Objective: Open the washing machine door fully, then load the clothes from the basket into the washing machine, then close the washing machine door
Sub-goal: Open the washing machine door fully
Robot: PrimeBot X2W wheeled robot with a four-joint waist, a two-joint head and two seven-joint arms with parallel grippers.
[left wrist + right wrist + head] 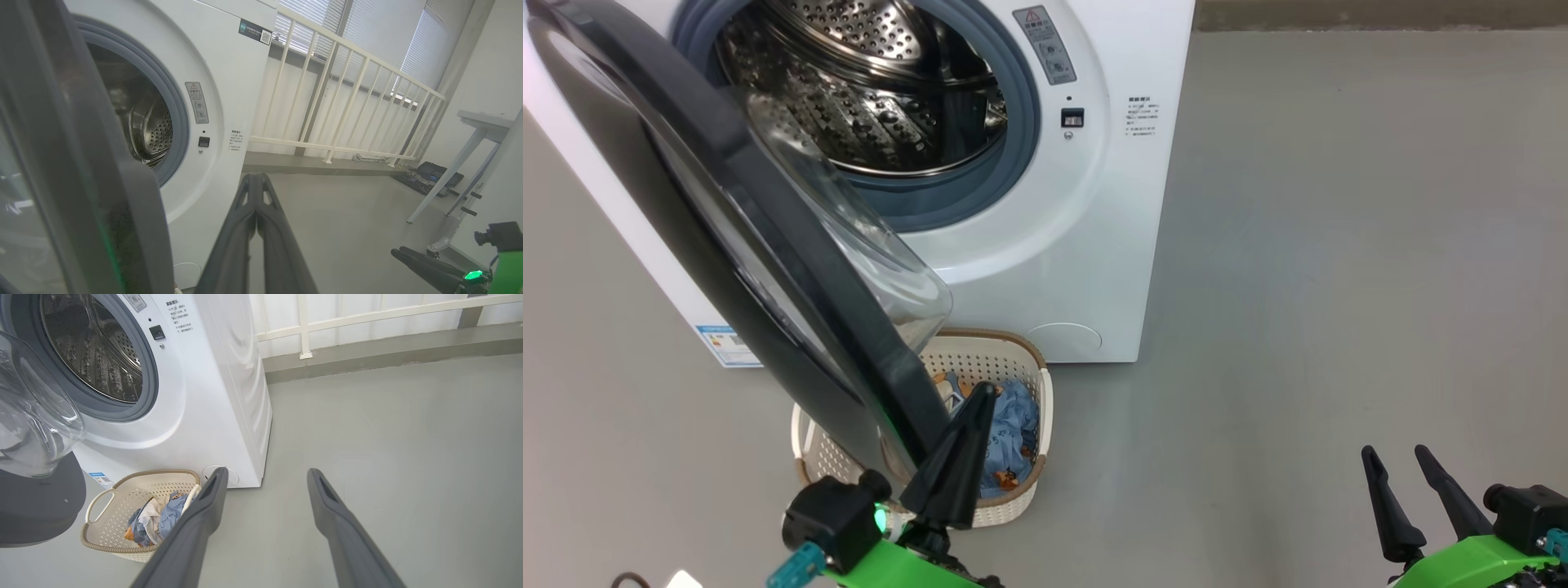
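The machine (1054,245) stands on the grey floor (1339,286) w/ its door (792,269) swung out on the L side of the opening, so the steel drum (874,90) and the grey ring around it are in plain sight. In the head view the door's black rim runs diagonally from top L down to the middle, and the clear glass bowl bulges toward the machine. The basket (1005,347) sits on the floor just in front of the machine, near its lower front, partly under the door's low edge. The clothes (1013,425) lie inside the basket, light blue w/ orange prints and some cream-white parts; the R wrist view shows them piled toward one end (163,516) of the basket (96,498). The L gripper (982,392) has its two fingers pressed together w/ nothing between them; it points up just beside the door's lower edge and above the basket. Whether it touches the door, I cannot tell. In the L wrist view the closed fingers (255,177) rise to the R of the door rim (81,163), w/ a gap between them there. The R gripper (1395,453) is well apart from the machine, low at the R, fingers spread wide and holding nothing, over bare floor. A white railing (347,102) stands behind the machine.
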